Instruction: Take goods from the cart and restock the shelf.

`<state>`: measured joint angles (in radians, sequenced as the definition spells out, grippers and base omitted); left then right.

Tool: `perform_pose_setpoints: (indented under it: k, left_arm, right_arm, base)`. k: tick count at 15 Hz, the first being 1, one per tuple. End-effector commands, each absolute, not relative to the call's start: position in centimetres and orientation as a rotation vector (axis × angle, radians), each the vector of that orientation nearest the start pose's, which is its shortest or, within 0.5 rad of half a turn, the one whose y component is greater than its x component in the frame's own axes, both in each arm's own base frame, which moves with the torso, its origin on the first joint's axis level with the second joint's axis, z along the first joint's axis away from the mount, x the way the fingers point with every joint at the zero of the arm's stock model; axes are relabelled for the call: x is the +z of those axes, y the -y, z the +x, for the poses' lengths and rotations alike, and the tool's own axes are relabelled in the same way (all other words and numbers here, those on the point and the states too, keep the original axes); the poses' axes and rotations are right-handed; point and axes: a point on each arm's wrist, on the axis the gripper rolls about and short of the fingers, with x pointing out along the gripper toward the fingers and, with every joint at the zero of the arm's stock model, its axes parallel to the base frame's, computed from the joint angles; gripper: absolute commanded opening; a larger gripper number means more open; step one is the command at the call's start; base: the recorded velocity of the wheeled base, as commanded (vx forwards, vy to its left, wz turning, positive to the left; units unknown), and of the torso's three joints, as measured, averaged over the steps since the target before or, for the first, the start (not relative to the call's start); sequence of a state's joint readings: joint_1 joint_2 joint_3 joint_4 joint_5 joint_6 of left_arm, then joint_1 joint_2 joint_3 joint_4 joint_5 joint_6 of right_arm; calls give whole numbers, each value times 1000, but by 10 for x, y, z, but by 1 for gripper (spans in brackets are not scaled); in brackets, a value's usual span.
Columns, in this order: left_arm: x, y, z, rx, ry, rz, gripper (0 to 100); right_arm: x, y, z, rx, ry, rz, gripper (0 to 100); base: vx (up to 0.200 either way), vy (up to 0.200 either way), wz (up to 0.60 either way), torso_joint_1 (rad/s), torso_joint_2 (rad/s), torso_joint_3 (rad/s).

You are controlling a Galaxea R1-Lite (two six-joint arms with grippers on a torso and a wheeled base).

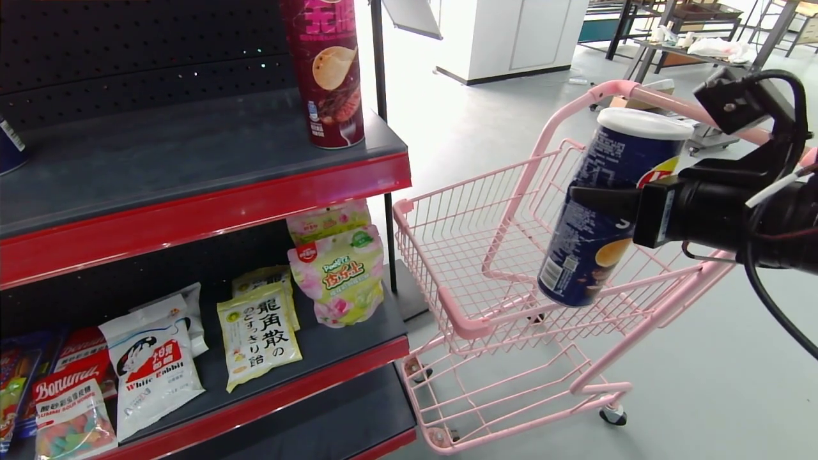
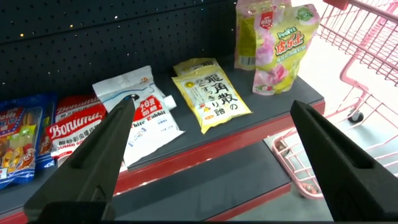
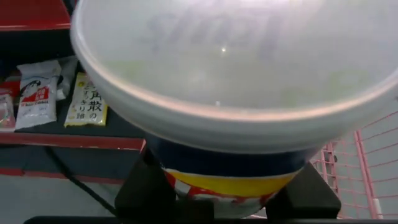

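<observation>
On the right side of the head frame, the right claw (image 1: 594, 199) is clamped around the middle of a blue chip can (image 1: 617, 147), which sits tilted over the pink cart (image 1: 461, 327), well apart from the shelf (image 1: 192, 153). The left claw (image 2: 212, 109) hangs with its fingers spread wide in front of the candy bags (image 2: 211, 93) on the lower level.

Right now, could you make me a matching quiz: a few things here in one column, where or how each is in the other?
1 blue can
2 maroon can
3 yellow bag
4 left gripper

A upper shelf
B open
C in right gripper
D lower shelf

Pairs: 1-C, 2-A, 3-D, 4-B
</observation>
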<state>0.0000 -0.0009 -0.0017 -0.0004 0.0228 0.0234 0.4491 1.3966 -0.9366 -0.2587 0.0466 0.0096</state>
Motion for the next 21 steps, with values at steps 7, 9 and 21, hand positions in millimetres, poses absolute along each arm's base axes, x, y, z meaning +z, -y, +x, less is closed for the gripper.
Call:
perform_pose_setpoints:
  k: [7, 9, 21]
  left_arm:
    - [76, -1, -23, 23, 3, 23, 100]
    - [76, -1, -23, 23, 3, 23, 100]
    - [76, -1, -23, 23, 3, 23, 100]
  right_arm:
    - [247, -109, 203, 832, -245, -72, 0]
    - [250, -109, 215, 789, -236, -83, 0]
    - [255, -105, 205, 766, -218, -75, 0]
  base:
    - [0, 0, 0, 0, 0, 0]
    - [0, 0, 0, 0, 0, 0]
    - [0, 0, 0, 12, -60, -46]
